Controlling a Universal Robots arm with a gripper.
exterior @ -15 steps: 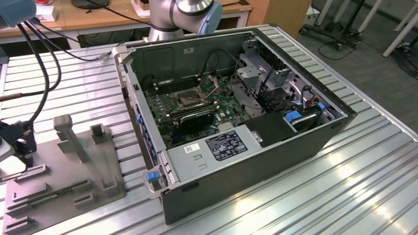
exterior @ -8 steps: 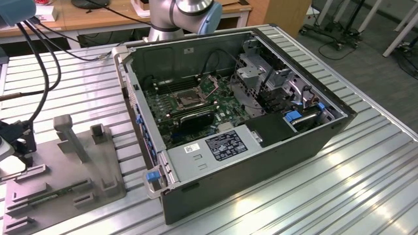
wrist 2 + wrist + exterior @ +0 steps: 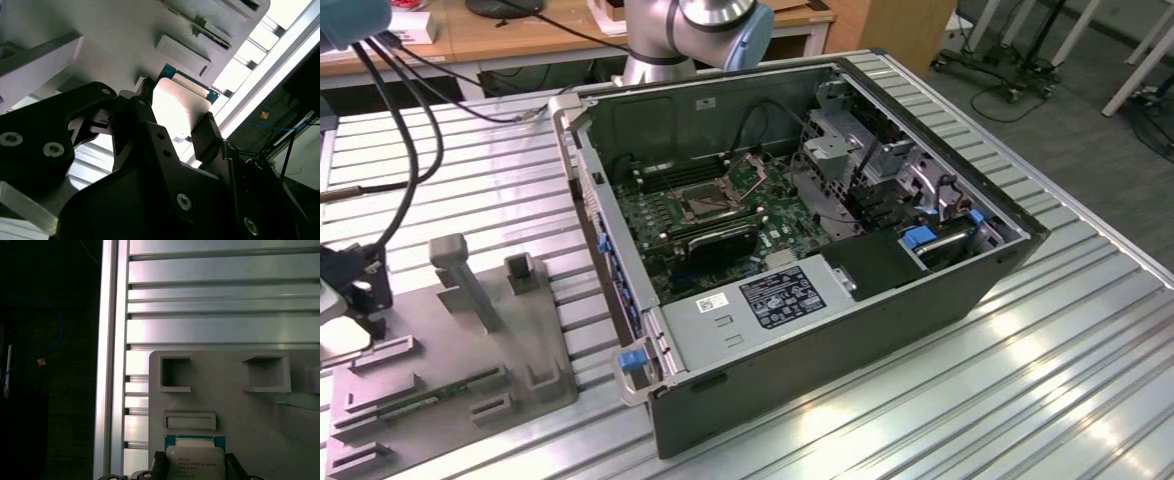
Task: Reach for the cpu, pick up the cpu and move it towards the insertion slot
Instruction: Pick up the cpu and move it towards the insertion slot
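Cpu [image 3: 195, 462] gripped at the grey tray [image 3: 225, 400]
The cpu is clamped at two opposite edges by the black fingers [image 3: 207, 135] of the gripper [image 3: 175, 117], close against the tray. The insertion slot [image 3: 698, 206] is seen well apart, inside the open computer case [image 3: 854, 330].

Computer case [image 3: 854, 345] sits mid-table [image 3: 1027, 390]. Tray [image 3: 447, 345] lies off the case toward the exterior view's left, cpu [image 3: 195, 464] at that tray. Insertion slot [image 3: 699, 205] is inside the case, on its board [image 3: 654, 228].
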